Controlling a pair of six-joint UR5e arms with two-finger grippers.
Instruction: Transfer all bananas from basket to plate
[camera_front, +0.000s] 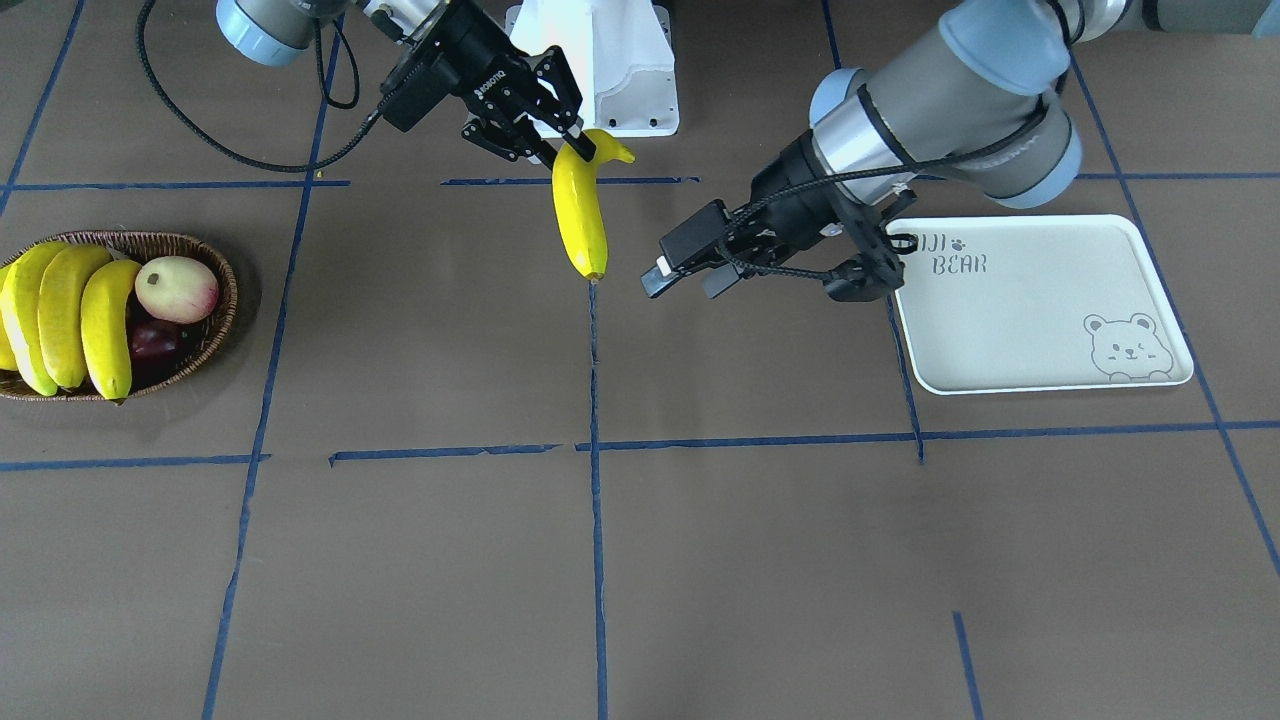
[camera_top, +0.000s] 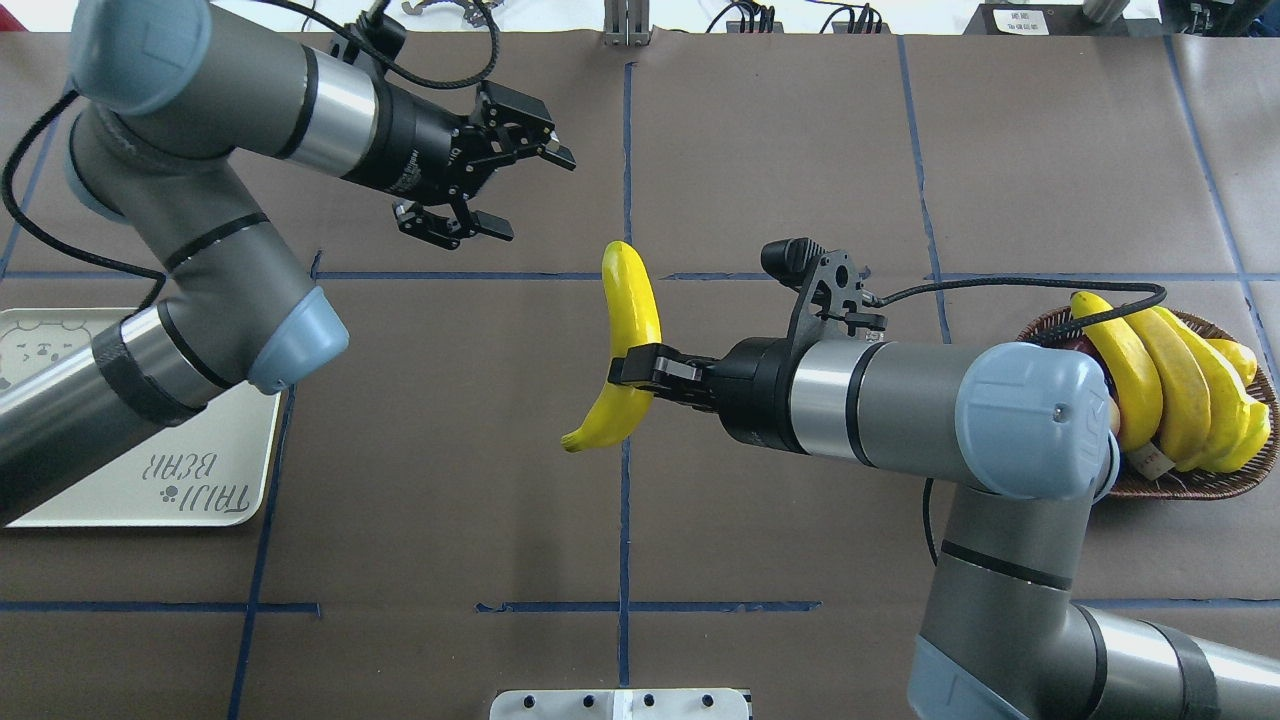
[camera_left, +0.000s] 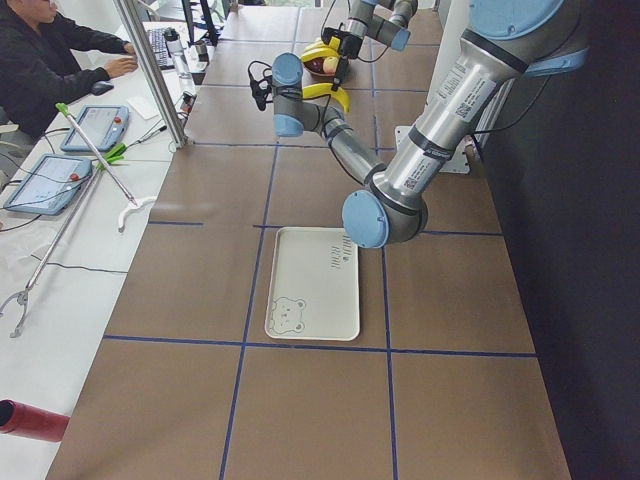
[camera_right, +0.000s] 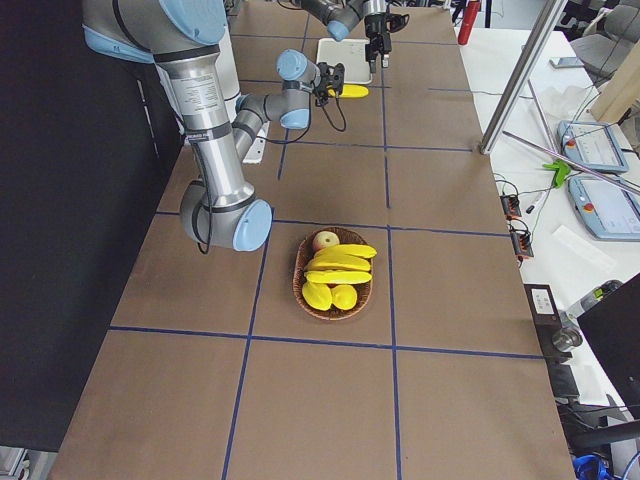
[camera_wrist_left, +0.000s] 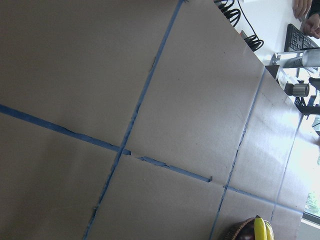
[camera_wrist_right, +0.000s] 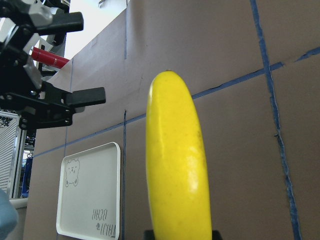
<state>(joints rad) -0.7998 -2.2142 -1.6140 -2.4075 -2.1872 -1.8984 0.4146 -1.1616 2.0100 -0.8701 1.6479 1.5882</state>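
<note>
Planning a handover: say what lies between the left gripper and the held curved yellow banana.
Nothing: overhead view shows only bare brown table between left gripper and banana.

Table (camera_front: 420, 560) is covered in brown paper and gridded with blue tape (camera_front: 597, 560); the tape is torn and patchy in spots. A black panel (camera_left: 590, 250) is run along the robot side. A white bench (camera_left: 60, 260) is set along the opposite side, with a metal post (camera_left: 150, 70) stood at the table edge. Two tablet-style pendants (camera_left: 95, 127) are laid on the bench. An operator (camera_left: 40, 60) in dark clothing is seated at a keyboard (camera_left: 160, 45). Lighting is even, and only soft shadows are cast.
</note>
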